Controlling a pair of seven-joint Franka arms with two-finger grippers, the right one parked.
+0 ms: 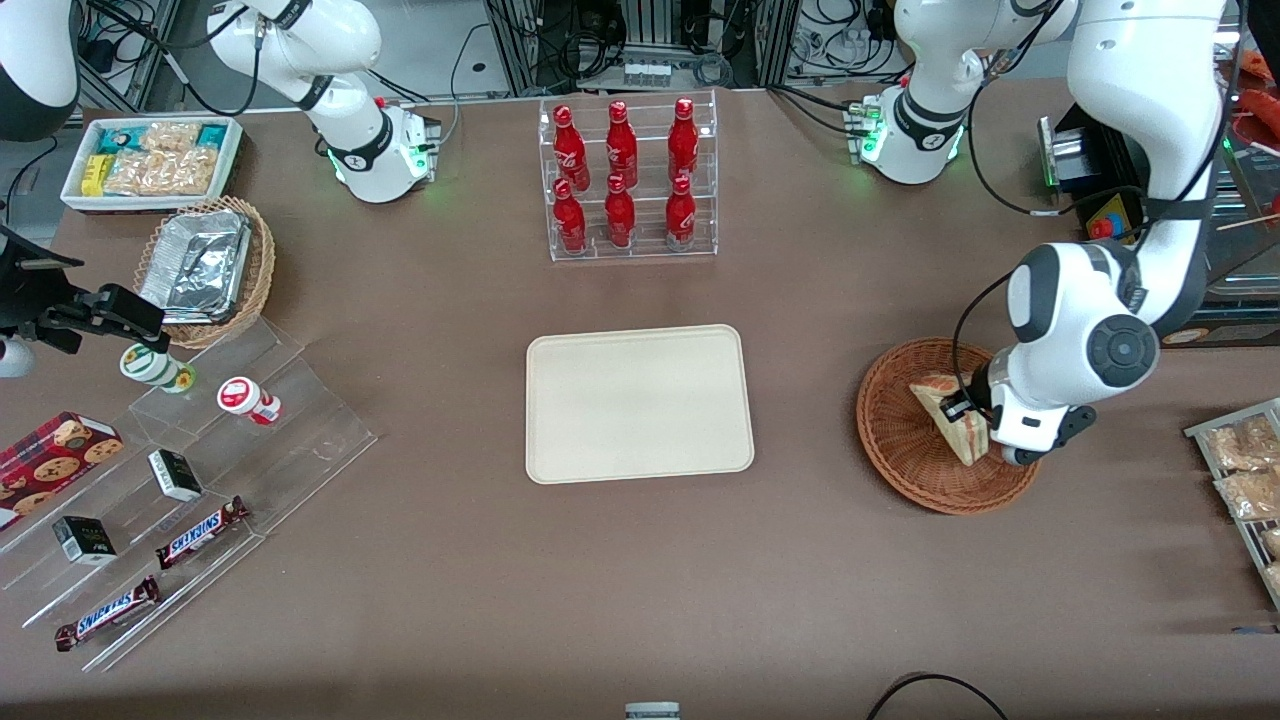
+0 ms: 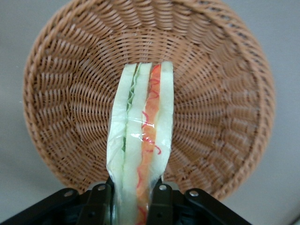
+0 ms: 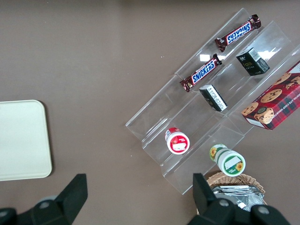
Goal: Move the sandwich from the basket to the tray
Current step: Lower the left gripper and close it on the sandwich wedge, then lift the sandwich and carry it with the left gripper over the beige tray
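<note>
The sandwich point(image 1: 950, 418), a pale bread wedge in clear wrap with red and green filling, is in the reddish-brown wicker basket point(image 1: 900, 440) toward the working arm's end of the table. My left gripper point(image 1: 972, 420) is over the basket and shut on the sandwich. In the left wrist view the black fingers point(image 2: 99, 199) press both sides of the sandwich point(image 2: 143, 140), with the basket point(image 2: 220, 103) beneath it; I cannot tell whether the sandwich still touches the basket. The cream-beige tray point(image 1: 640, 403) lies bare at the table's middle, and its corner shows in the right wrist view point(image 3: 21, 140).
A clear rack of red bottles point(image 1: 625, 180) stands farther from the front camera than the tray. Clear stepped shelves with snacks point(image 1: 180, 470), a tan basket of foil containers point(image 1: 205, 268) and a white snack bin point(image 1: 150, 160) are toward the parked arm's end. Bagged snacks point(image 1: 1245, 470) lie near the basket.
</note>
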